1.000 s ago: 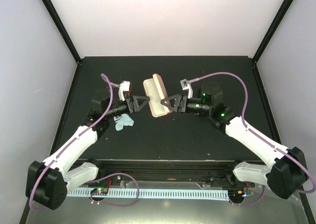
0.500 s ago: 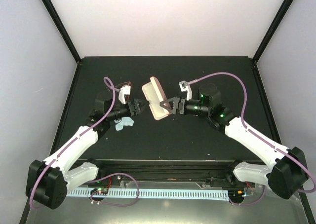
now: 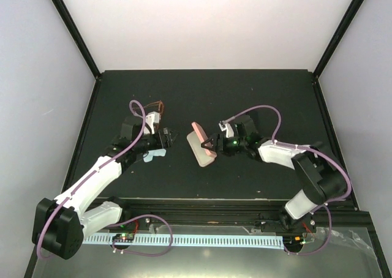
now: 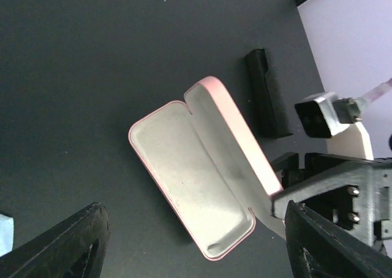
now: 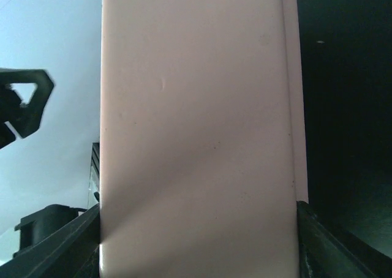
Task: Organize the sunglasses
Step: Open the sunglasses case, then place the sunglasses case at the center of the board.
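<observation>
The pink case [image 3: 202, 143] is held open above mid-table, its pale empty lining [image 4: 196, 180] facing the left wrist camera. My right gripper [image 3: 212, 145] is shut on its raised lid [image 5: 196, 131], which fills the span between both fingers. To the left of the case, my left gripper [image 3: 165, 137] is open and apart from it; its fingertips [image 4: 58, 244] frame the case without touching. A thin brownish frame [image 3: 158, 105], apparently the sunglasses, peeks out behind the left wrist; most of it is hidden.
A light blue cloth [image 3: 153, 156] lies under the left wrist. A black case [image 4: 267, 93] lies shut beyond the pink one, near the right arm. Black frame posts [image 3: 73, 33] and pale walls enclose the dark table.
My left gripper has let go of the pink case, opened wider and drawn back to the left. The right arm has folded in, pulling the case nearer with its lid tilted up.
</observation>
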`<state>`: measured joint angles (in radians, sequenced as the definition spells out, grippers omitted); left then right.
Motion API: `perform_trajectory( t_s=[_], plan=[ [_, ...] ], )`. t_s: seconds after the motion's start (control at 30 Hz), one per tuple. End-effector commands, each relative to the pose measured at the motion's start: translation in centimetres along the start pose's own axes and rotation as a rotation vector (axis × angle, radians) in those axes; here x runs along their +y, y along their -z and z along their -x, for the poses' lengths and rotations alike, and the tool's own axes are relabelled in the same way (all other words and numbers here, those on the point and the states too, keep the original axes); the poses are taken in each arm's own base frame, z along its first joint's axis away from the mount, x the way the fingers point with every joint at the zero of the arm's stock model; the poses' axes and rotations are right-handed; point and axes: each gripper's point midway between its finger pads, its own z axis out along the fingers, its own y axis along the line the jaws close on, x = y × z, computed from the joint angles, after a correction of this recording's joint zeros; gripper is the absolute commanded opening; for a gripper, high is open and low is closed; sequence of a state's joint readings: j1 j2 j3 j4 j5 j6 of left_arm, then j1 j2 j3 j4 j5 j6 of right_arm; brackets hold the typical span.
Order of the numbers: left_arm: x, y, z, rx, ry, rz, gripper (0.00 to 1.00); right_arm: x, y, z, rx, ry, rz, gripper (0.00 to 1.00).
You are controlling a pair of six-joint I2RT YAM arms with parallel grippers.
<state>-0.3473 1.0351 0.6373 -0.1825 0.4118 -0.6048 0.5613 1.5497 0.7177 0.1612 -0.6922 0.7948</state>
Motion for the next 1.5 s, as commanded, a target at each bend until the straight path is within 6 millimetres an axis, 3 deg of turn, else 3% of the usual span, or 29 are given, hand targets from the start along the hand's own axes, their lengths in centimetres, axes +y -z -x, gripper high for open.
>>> perform_trajectory(
  t_s=[0.0,0.1,0.23,0.37,0.6,0.83,0.93,1.03,1.13,1.27,1.47],
  plan=[
    [0.9,-0.2,-0.1,0.011,-0.016,0.046,0.79,0.5,-0.3,1.9,-0.034,0.059,0.098,0.37],
    [1.2,-0.5,-0.4,0.028,-0.011,0.050,0.79,-1.3,-0.7,1.7,-0.025,0.039,0.073,0.45],
    [1.3,-0.9,-0.6,0.043,-0.017,0.045,0.79,-3.2,-1.3,1.3,-0.003,0.075,0.021,0.77],
    [1.0,-1.0,-0.5,0.041,-0.025,0.028,0.79,-4.0,-1.3,1.3,-0.003,0.109,-0.027,0.87],
    [1.2,-1.2,-0.5,0.045,-0.025,0.036,0.79,-4.2,-0.5,2.1,-0.021,0.160,-0.109,0.90],
    [1.8,-1.1,-0.6,0.044,-0.023,0.068,0.79,-2.8,0.7,2.5,-0.056,0.214,-0.162,0.89],
    [2.2,-0.6,-0.1,0.016,-0.026,0.105,0.79,-2.5,2.1,3.8,-0.158,0.261,-0.305,0.87],
    [2.6,0.2,0.5,-0.024,-0.030,0.144,0.79,-0.4,4.2,5.0,-0.311,0.311,-0.412,0.85],
    [3.2,1.1,1.1,-0.067,-0.026,0.198,0.77,2.6,4.9,5.3,-0.395,0.387,-0.439,0.82],
    [4.8,2.5,1.8,-0.127,0.011,0.288,0.74,5.9,2.0,3.6,-0.339,0.476,-0.399,0.77],
    [8.1,4.9,2.0,-0.213,0.102,0.411,0.69,6.6,-6.3,-2.0,-0.105,0.509,-0.321,0.54]
  ],
)
